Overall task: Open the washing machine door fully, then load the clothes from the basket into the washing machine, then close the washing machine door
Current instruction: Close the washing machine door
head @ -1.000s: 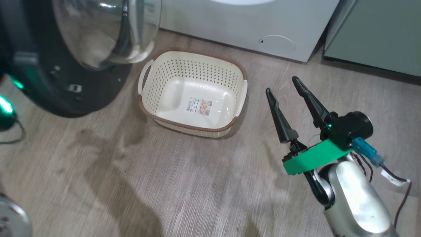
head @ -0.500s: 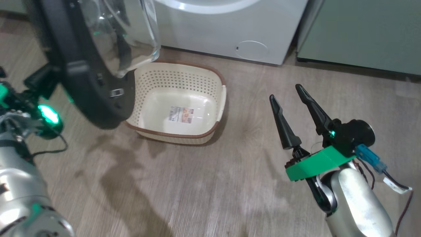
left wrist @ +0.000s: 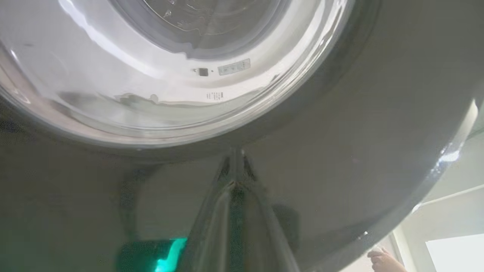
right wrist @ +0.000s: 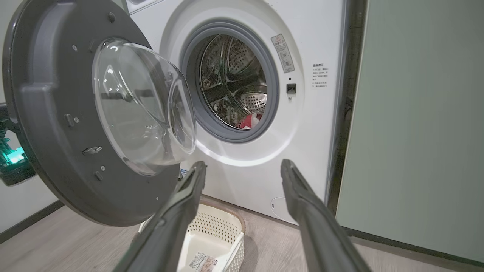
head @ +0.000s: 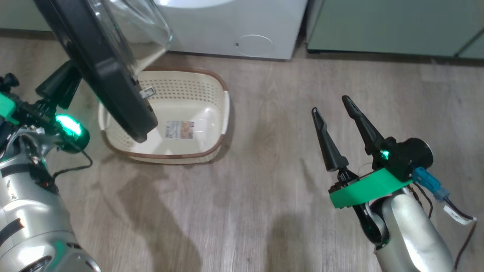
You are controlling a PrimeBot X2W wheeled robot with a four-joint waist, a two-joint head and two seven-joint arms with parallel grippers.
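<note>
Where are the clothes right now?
In the right wrist view, the red clothes lie low inside the washing machine, just behind the lower edge of its grey rubber ring. The basket on the floor in front looks empty.

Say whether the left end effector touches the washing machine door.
Touching: the left wrist view shows the left end effector meeting its reflection on the washing machine door.

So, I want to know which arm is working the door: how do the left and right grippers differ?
The left gripper is shut, fingers together; the right gripper is open, fingers spread. The left gripper's tips meet the glossy outer face of the washing machine door; the right gripper touches nothing, above the floor, apart from the basket. Both have long dark fingers and hold nothing.
</note>
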